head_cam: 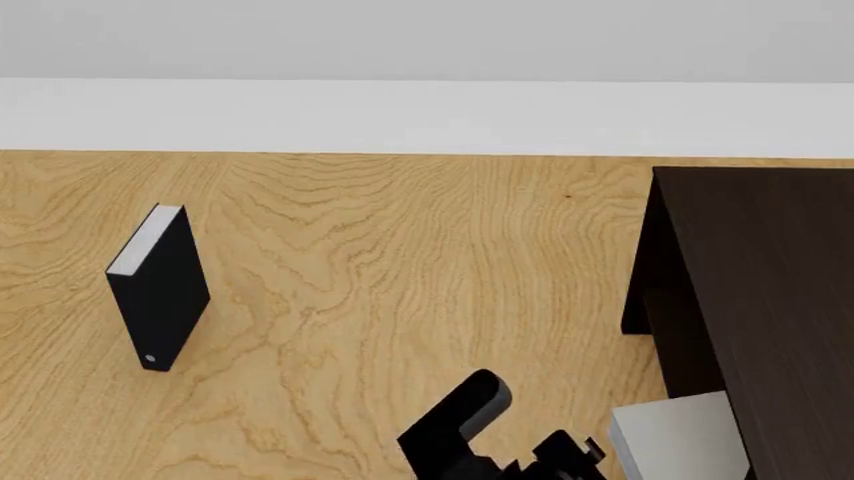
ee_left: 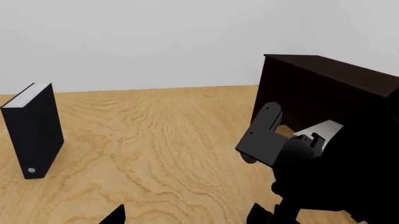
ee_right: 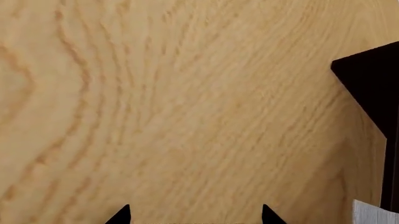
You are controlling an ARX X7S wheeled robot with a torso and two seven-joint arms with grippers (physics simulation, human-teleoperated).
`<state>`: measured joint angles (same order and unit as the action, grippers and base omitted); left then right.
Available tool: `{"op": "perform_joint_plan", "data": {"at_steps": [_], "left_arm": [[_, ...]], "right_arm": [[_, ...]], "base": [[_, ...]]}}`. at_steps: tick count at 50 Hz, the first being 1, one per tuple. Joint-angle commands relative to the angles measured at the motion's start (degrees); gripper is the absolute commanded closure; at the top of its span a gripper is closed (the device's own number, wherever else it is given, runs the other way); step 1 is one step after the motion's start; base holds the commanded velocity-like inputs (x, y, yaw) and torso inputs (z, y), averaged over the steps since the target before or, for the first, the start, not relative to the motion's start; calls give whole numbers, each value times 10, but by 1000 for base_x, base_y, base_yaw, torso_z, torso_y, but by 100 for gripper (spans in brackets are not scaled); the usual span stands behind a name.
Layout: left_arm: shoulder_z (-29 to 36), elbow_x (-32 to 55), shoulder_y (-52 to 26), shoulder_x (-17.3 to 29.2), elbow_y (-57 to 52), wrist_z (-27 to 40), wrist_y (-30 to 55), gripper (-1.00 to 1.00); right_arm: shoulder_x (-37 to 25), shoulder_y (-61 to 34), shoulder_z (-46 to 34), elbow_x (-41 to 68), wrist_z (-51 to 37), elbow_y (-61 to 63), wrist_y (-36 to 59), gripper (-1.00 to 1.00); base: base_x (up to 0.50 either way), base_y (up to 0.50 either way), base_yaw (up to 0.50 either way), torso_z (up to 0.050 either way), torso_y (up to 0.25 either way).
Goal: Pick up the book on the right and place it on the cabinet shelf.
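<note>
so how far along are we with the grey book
Nothing looks clearly finished. The book is right against the cabinet, but whether it rests on the shelf or the table is hidden. The right pincer is open and empty over bare wood. Left to do: grasp the book and set it on the shelf, unless it is already there.

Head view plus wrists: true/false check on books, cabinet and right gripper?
1. The black book stands upright on the table. True.
2. The right gripper is shut on the grey book. False: it is open over bare wood, with nothing between its fingertips.
3. The grey book sits next to the black book. False: it is across the table, by the cabinet.
4. The cabinet is at the head view's right. True.
</note>
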<state>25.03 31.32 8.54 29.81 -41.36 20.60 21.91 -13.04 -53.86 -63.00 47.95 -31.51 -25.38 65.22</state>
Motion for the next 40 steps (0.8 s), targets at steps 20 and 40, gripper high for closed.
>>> {"op": "perform_joint_plan", "data": {"at_steps": [20,40], "left_arm": [[6,2,-5,0,7,1,-2,-100],[10,0,-4,-1,14,-3,-12,-100]], "right_arm": [[-27,18,31,2,-57,-29,9,-100],[-46,11,51,10,-102,-4,36,-100]], "base": [[0,-1,-3,0,0],[0,0,-1,0,0]]}}
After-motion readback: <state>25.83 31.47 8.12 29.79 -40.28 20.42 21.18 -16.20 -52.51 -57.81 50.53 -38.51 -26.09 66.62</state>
